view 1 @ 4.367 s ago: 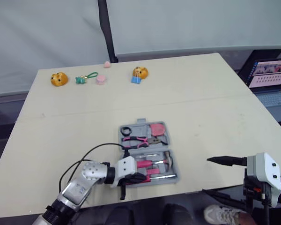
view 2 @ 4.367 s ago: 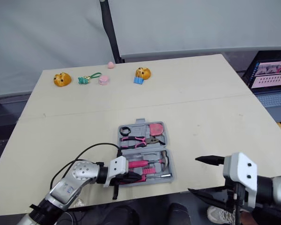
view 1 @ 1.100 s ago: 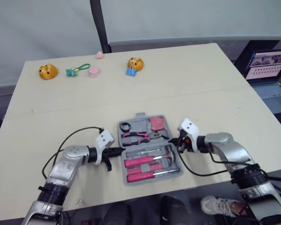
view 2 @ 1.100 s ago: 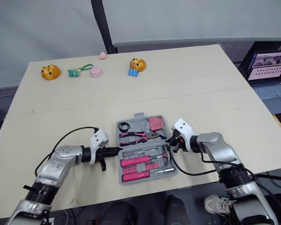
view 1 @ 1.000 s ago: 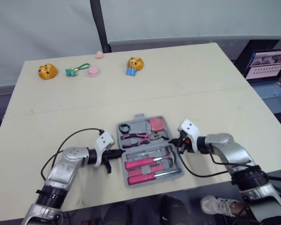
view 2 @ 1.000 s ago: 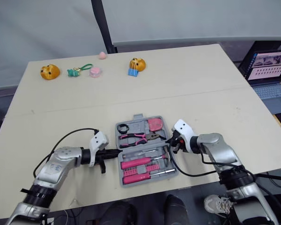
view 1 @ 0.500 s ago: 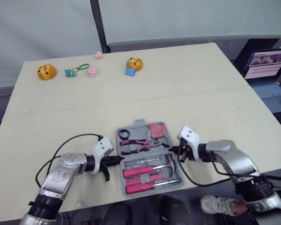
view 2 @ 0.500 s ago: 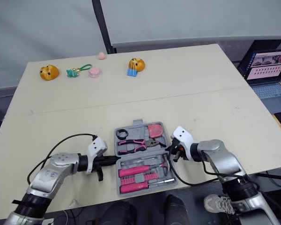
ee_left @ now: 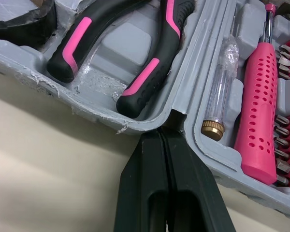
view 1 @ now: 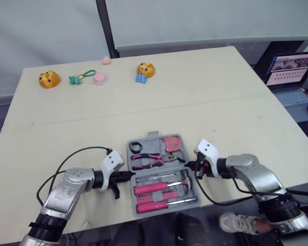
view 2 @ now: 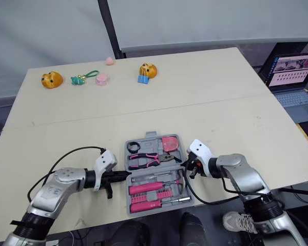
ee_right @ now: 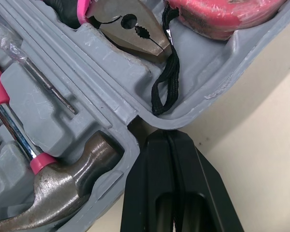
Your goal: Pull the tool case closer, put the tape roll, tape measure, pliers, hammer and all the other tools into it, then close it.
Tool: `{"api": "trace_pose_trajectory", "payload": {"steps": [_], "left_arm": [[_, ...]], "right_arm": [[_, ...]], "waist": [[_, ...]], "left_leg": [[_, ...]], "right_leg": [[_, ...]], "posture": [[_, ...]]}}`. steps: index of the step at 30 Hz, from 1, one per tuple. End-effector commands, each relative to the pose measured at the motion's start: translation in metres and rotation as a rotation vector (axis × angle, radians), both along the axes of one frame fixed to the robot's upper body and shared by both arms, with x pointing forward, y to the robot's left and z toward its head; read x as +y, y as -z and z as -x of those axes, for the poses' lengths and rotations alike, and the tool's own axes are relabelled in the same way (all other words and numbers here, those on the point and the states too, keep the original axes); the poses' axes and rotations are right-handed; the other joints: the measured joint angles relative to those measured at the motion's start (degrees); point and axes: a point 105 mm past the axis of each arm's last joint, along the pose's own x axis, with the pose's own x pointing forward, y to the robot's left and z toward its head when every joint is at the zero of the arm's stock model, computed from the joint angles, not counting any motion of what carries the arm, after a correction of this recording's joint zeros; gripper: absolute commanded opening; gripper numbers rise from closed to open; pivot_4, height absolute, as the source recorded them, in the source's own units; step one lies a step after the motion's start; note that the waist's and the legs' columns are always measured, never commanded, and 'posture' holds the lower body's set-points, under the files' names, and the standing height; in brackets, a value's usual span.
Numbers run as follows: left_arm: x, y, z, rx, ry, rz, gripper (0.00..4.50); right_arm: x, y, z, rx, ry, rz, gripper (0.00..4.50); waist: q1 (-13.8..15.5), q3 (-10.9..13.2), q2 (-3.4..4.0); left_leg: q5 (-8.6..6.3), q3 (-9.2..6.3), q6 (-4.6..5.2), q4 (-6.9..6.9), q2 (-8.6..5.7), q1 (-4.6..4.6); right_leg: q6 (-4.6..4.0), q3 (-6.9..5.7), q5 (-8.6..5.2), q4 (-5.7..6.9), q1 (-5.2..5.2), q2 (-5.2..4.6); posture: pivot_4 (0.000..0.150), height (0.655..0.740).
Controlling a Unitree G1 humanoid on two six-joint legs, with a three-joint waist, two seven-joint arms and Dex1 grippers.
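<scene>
The grey tool case (view 1: 153,136) lies open near the table's front edge. Its far half holds a black tape roll (view 1: 135,147), a pink tape measure (view 1: 171,143) and pink-handled pliers (view 1: 149,158). Its near half holds a hammer (ee_right: 63,193) and pink screwdrivers (view 1: 154,188). My left gripper (view 1: 129,175) is shut, with its tips in the hinge notch on the case's left side (ee_left: 170,126). My right gripper (view 1: 189,164) is shut too, its tips at the hinge notch on the right side (ee_right: 162,134). Neither one holds anything.
Along the far edge lie an orange toy (view 1: 49,79), a green keychain (view 1: 78,78), two small pink things (view 1: 98,79), and an orange toy with a blue clip (view 1: 142,70). A black pole (view 1: 105,25) rises behind. A laptop (view 1: 290,74) sits off the table's right.
Both shut grippers have drawn the case a little toward the front edge over the last second. Earlier the left gripper lay over the case's near half and the right hung off the table.
</scene>
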Motion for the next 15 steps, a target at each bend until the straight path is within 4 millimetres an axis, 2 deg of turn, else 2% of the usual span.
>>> {"api": "trace_pose_trajectory", "payload": {"steps": [1, 9, 13, 15], "left_arm": [[-0.008, 0.005, 0.010, 0.032, 0.039, 0.011, 0.00], [-0.004, 0.004, 0.006, 0.026, 0.030, -0.005, 0.00], [0.012, -0.001, 0.003, 0.005, -0.006, -0.036, 0.00], [0.028, -0.007, 0.000, -0.007, -0.041, -0.057, 0.00]], "right_arm": [[0.017, 0.000, 0.012, 0.026, -0.084, -0.044, 0.06], [0.017, 0.000, 0.010, 0.023, -0.084, -0.042, 0.06], [0.012, -0.001, 0.009, 0.016, -0.072, -0.036, 0.06], [0.005, -0.003, 0.008, 0.008, -0.052, -0.032, 0.06]], "waist": [[0.0, 0.0, 0.00], [0.0, 0.0, 0.00], [0.0, 0.0, 0.00], [-0.1, 0.0, -0.01]], "left_leg": [[0.00, 0.00, 0.00, 0.00, 0.00, 0.00], [0.00, 0.00, 0.00, 0.01, 0.00, 0.00], [0.00, 0.00, 0.00, 0.00, 0.01, 0.00], [0.00, 0.01, 0.00, 0.00, 0.01, 0.00]], "right_leg": [[0.00, 0.00, 0.00, 0.00, 0.00, 0.00], [0.00, 0.00, 0.00, 0.01, 0.00, 0.00], [0.00, -0.01, 0.00, 0.01, 0.00, 0.01], [-0.01, 0.01, 0.00, 0.01, -0.03, 0.00]], "posture": [[0.150, 0.7155], [0.150, 0.7155], [0.150, 0.7155], [0.150, 0.7155]]}}
